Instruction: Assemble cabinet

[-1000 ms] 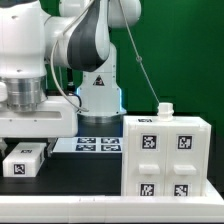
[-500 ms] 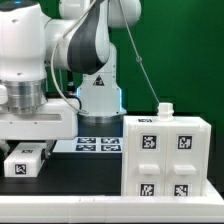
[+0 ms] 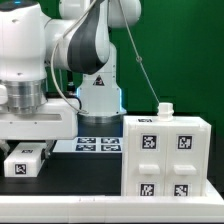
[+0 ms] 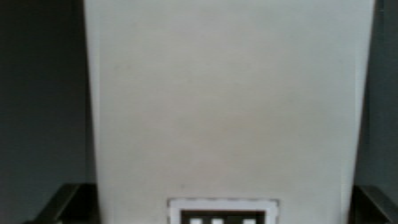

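The cabinet is a large white box at the exterior view's right, with four marker tags in a two-by-two grid on its face. A small white knob sticks up from its top. A loose white tagged block lies on the table at the exterior view's lower left. My gripper hangs right over it. In the wrist view the block fills the frame. My gripper has a dark finger against each long side of it, so it appears shut on the block.
The marker board lies flat behind the block, in front of the arm's base. A cable runs down from the arm toward the cabinet top. A green wall stands behind.
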You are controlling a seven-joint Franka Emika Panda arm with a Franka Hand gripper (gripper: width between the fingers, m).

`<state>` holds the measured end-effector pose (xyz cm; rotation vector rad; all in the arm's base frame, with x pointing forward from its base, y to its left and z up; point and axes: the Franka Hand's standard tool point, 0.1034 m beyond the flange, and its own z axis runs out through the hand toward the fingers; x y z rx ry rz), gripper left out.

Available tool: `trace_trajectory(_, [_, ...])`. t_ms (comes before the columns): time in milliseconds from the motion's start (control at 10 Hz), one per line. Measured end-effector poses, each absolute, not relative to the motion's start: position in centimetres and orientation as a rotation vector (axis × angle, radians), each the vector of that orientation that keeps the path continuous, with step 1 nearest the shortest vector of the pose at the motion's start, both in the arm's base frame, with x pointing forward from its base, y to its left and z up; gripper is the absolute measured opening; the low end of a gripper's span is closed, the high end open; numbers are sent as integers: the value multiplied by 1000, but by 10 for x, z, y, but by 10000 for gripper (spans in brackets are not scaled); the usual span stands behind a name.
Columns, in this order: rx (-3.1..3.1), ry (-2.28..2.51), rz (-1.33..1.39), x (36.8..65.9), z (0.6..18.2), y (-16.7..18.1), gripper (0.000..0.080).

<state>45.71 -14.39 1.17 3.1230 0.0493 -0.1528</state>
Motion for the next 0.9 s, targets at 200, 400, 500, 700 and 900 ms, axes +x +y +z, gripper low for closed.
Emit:
trace_trajectory(200, [3146,36,-149,477,54,-120,553])
trace_trajectory(400, [3163,56,-148,498,105,-92,553])
trace_trajectory(500, [3161,51,-149,504,120,-81,553])
trace_trajectory(700, [3163,59,-157,502,118,-77,553])
trace_trajectory(900, [3163,61,-158,502,117,-76,553])
